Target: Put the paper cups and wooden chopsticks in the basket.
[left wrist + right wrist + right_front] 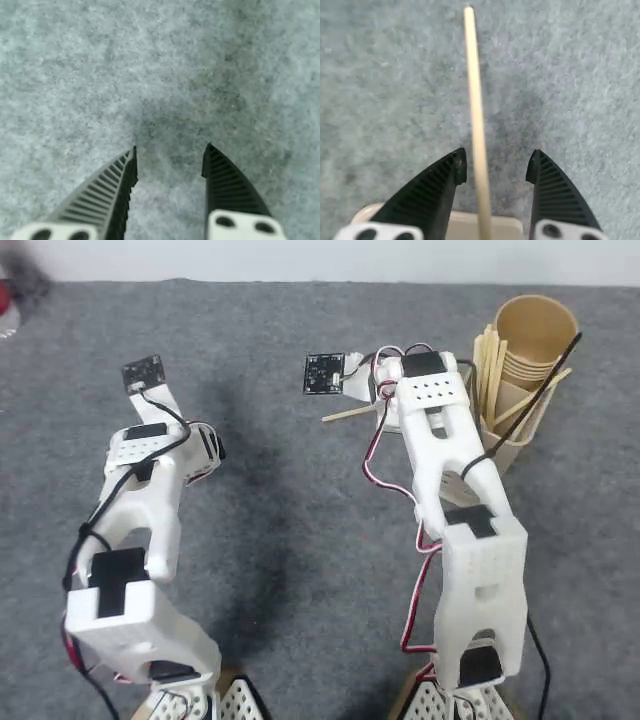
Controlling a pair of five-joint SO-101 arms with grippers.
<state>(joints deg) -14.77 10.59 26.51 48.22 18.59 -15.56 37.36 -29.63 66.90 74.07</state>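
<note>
The left gripper [171,147] hangs released over grey carpet [150,60], its two black ribbed fingers spread wide, well apart from the basket [512,450] and on the far side of the right arm [450,470] from it. Closer to the basket, the right gripper [498,152] is likewise released, fingers spread low over the carpet. A single chopstick [475,100], thin, pale, straight and wooden, lies flat on the carpet and runs lengthwise through the gap between those fingers, just beside one and apart from the other, pinched by neither. Its free end points away from the basket. The basket, a pale beige tub, holds stacked tan paper cups [535,335] and a bundle of chopsticks [487,365] standing beside them.
</note>
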